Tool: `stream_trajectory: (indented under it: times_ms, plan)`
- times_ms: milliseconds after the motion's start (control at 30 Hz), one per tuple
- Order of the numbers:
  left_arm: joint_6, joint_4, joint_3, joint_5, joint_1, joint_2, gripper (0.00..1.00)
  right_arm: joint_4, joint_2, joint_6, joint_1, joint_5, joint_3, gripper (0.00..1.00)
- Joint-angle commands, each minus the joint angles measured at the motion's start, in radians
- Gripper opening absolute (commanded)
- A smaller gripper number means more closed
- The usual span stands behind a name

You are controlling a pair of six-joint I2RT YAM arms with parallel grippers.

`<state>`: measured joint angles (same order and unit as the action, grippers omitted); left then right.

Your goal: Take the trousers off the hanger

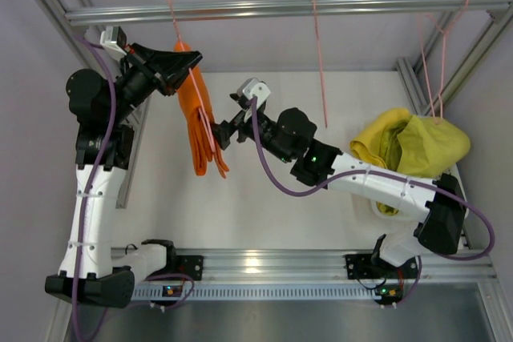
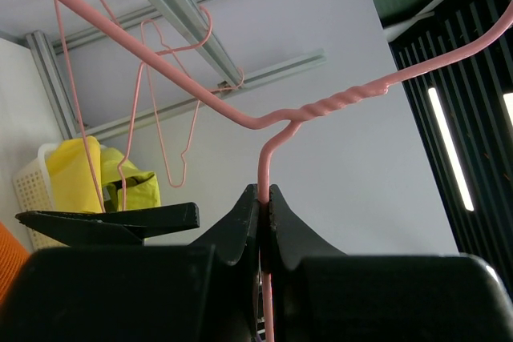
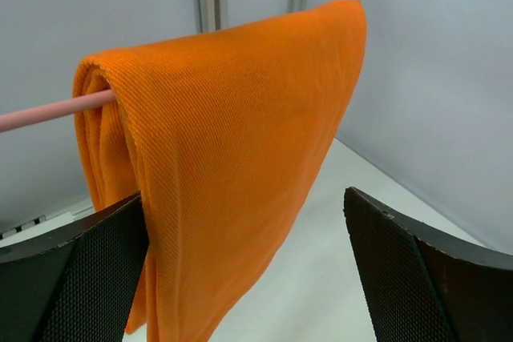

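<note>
Bright orange trousers hang folded over the bar of a pink wire hanger on the top rail. My left gripper is shut on the hanger's wire stem, just below the twisted neck. My right gripper is open beside the hanging orange trousers, which lie between its pads; the left pad is at the cloth's edge. Yellow trousers and yellow-green trousers lie heaped in a white basket at the right.
Two bare pink hangers hang from the aluminium rail; they also show in the left wrist view. Frame posts stand at the back corners. The white basket shows at the left of the left wrist view.
</note>
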<state>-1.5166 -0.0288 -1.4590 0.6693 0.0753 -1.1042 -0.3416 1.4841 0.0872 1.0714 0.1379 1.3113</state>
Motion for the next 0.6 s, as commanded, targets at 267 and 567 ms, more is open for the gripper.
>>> stream_trajectory:
  times_ms: [267, 567]
  plan:
    - [-0.014, 0.194, -0.05, -0.019, 0.014, 0.029, 0.0, -0.111, -0.027, -0.009, 0.019, -0.052, 0.008, 0.99]
    - [-0.002, 0.194, -0.046, -0.022, 0.021, 0.018, 0.0, -0.111, -0.001, -0.006, 0.028, -0.063, 0.048, 0.99]
